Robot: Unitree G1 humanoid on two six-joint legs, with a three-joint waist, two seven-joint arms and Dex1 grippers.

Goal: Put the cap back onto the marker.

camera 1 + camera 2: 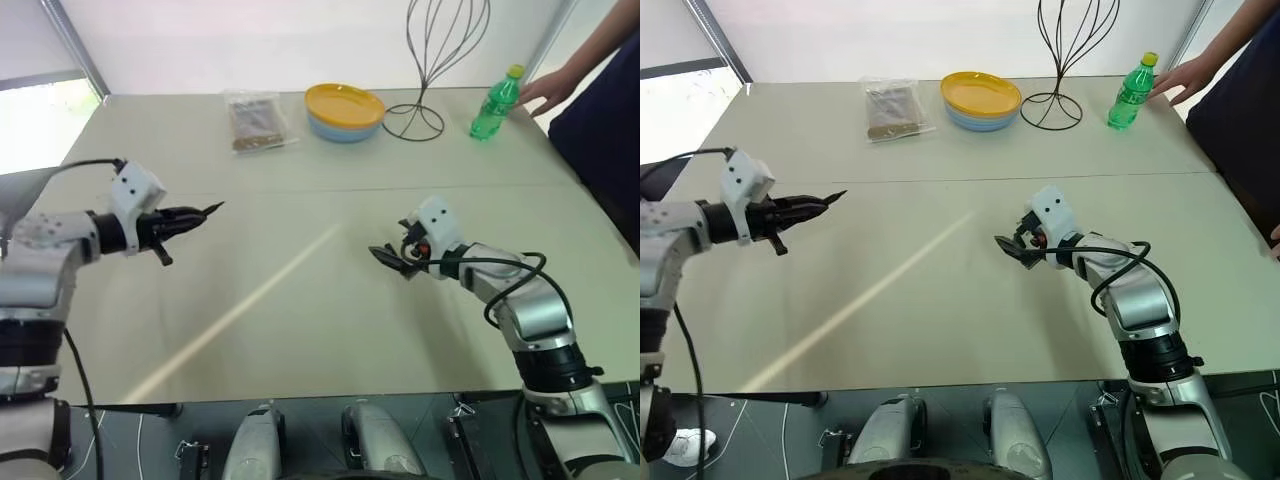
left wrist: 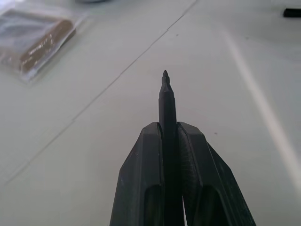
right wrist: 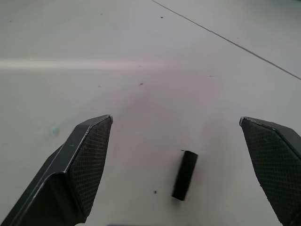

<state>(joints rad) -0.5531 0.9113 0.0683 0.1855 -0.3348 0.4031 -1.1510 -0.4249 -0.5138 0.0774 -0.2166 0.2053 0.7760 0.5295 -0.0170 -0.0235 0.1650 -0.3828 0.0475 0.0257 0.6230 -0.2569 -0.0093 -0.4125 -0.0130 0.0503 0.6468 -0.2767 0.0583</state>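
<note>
My arms are silver-grey metal with black joint rings. A white camera block sits on each wrist, black cables loop along both forearms, and each gripper has two black fingers (image 3: 89,155) whose inner pads (image 3: 270,155) carry a fine cross-hatched texture.

marker (image 2: 167,106): rear clamped out of sight in left gripper (image 2: 169,141) | person (image 1: 600,110): cut by frame edge
</note>
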